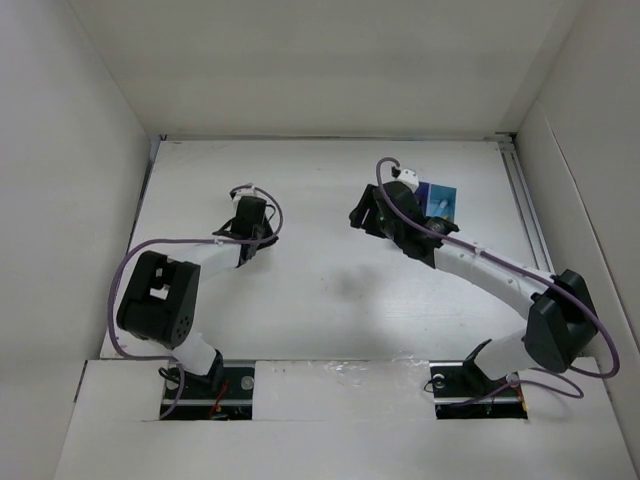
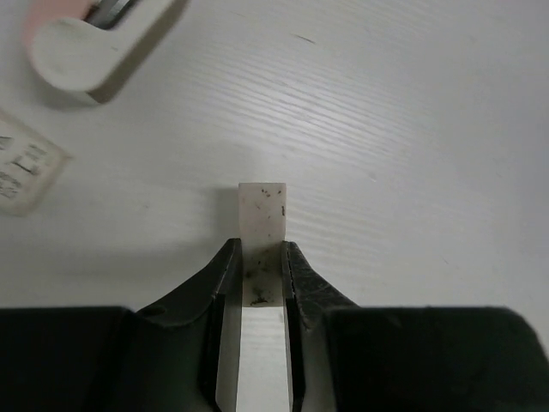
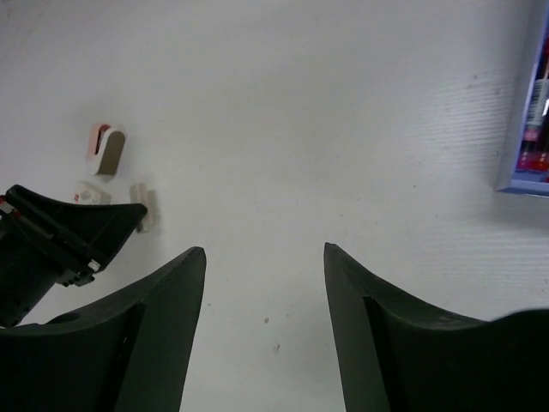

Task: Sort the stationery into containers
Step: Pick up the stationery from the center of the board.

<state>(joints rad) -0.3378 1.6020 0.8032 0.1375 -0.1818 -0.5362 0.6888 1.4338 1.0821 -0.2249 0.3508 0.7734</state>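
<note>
Whitish eraser (image 2: 262, 225), speckled, is clamped between the left fingers (image 2: 227, 270). Its long axis runs straight out along the fingers, with the far end poking past the tips over the tabletop (image 2: 412, 129); can't tell if it touches. Ahead-left of those fingers is a labelled pale block (image 2: 21, 172), cut off by the frame edge. Farther on is a white-and-pink piece (image 2: 81, 51), also cut off, type unclear.

Right fingers (image 3: 163, 300) are spread apart with nothing between them, bare tabletop ahead. Containers (image 3: 525, 129) sit ahead-right of the right fingers; only one light-blue corner is in frame, with red and pink pen-like items inside. From overhead the containers are partly covered by the right arm and lie near the right fingers. They are well apart from the left fingers, off to their right across the tabletop.

Judgement: the eraser goes to the containers by a handover, so the left arm next brings it to mid-table, toward the open right gripper. The right arm is nearer but empty. Can't tell which tray takes erasers.
</note>
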